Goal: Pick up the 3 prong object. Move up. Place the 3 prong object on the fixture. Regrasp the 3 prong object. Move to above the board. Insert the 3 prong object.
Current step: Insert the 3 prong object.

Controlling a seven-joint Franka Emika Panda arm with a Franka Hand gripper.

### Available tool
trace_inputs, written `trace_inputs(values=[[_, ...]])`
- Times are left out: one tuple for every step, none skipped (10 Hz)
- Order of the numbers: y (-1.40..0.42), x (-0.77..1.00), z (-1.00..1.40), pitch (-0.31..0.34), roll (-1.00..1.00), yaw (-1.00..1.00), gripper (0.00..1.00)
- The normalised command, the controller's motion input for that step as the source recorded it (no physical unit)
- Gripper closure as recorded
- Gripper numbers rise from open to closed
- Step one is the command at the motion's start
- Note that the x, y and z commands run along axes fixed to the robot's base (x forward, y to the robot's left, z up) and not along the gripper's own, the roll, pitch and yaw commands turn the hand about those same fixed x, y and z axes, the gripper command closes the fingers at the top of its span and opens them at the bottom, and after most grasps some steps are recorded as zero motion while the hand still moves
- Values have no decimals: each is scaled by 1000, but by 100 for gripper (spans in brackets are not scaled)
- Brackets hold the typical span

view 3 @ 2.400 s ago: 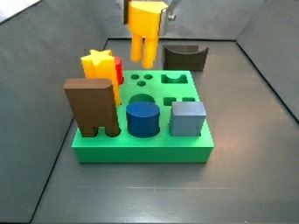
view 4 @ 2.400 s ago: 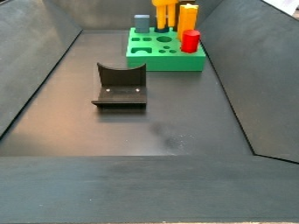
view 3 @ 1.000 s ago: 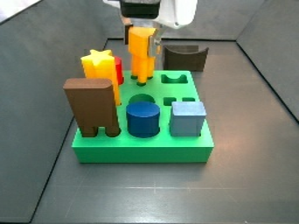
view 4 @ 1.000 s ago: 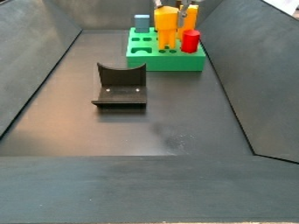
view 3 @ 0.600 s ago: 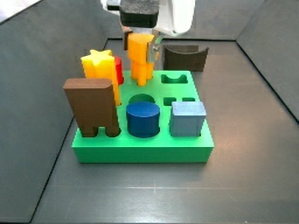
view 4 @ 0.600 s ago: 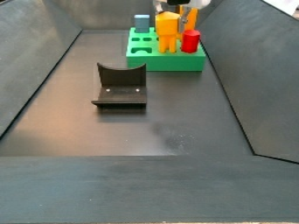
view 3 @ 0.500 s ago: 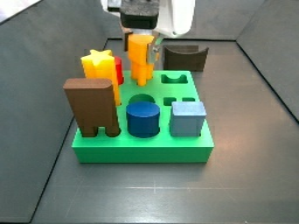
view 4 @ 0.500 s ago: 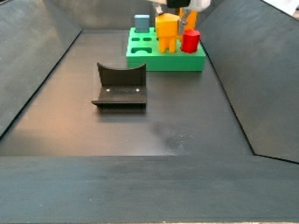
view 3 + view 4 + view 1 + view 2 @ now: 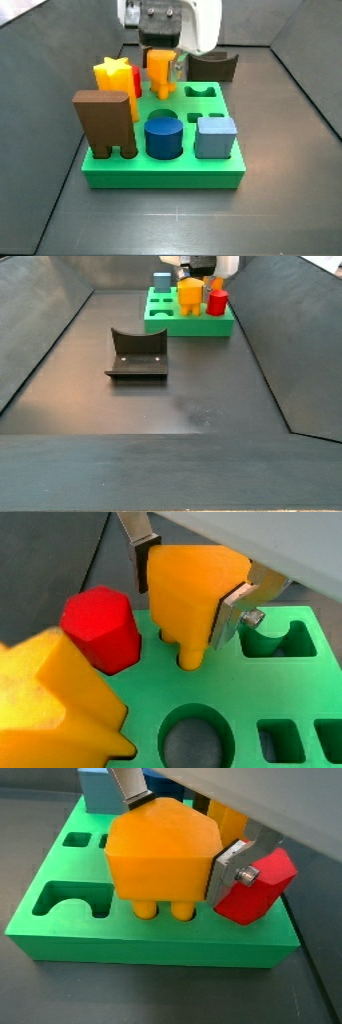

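Orange-yellow 3 prong object, prongs in the board, clamped by pincer.

end effector lowered, fingers clamped

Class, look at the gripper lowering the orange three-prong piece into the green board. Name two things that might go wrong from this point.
1. The 3 prong object, clamped in the gripper, has its prongs at the holes of the board; slight misalignment might jam them on the rims.
2. The red block and yellow star block stand close beside it, so a finger might bump them on opening or lifting away.
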Motion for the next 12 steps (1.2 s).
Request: trace_inputs(values=[[-334, 54, -377, -26, 431, 0, 100], [-337, 9, -363, -46, 490, 0, 100], [-169, 197, -380, 0, 316, 0, 100], [0, 309, -349, 16, 120, 0, 100], [91, 217, -320, 0, -33, -97, 100], [163, 114, -260, 0, -101, -57, 100], [134, 31, -226, -10, -101, -20, 100], [23, 74, -177, 0, -49, -40, 100], [0, 11, -146, -6, -39, -117, 100], [43, 0, -134, -103, -116, -14, 100], [97, 0, -97, -110, -144, -14, 100], [0, 0, 0, 0, 0, 0, 100]])
